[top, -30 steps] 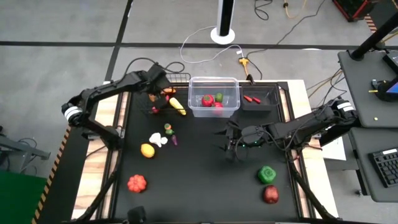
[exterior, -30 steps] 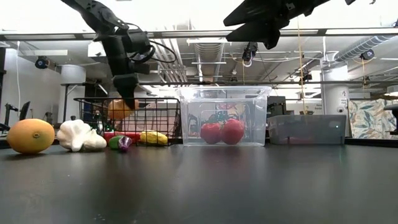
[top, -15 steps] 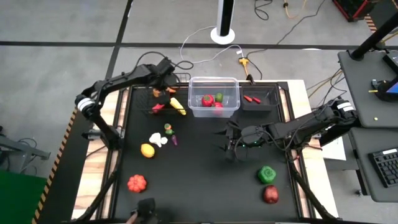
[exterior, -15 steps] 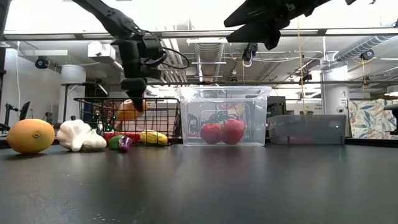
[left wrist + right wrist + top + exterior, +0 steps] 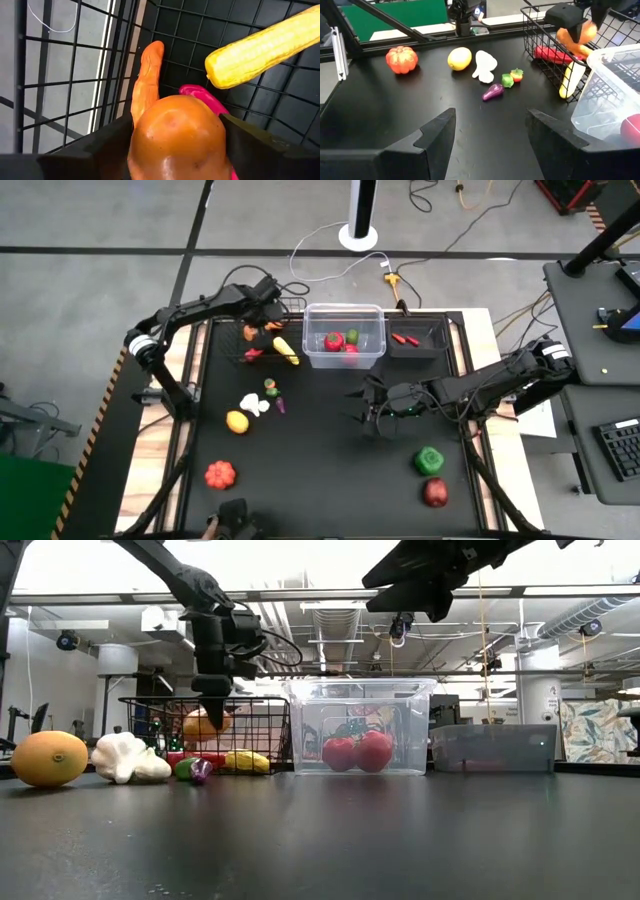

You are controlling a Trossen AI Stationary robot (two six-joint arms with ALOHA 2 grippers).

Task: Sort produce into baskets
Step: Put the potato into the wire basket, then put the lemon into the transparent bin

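The orange fruit (image 5: 177, 137) sits between the left gripper's (image 5: 262, 308) parted fingers over the black wire basket (image 5: 268, 330), evidently for release beside the carrot (image 5: 147, 77) and corn (image 5: 262, 47), while the right gripper (image 5: 366, 408) waits open-fingered above mid-surface.

Still above the black wire basket (image 5: 262, 332); left gripper (image 5: 213, 711) fingers now spread looser around the round orange fruit (image 5: 179, 137), lowered inside.
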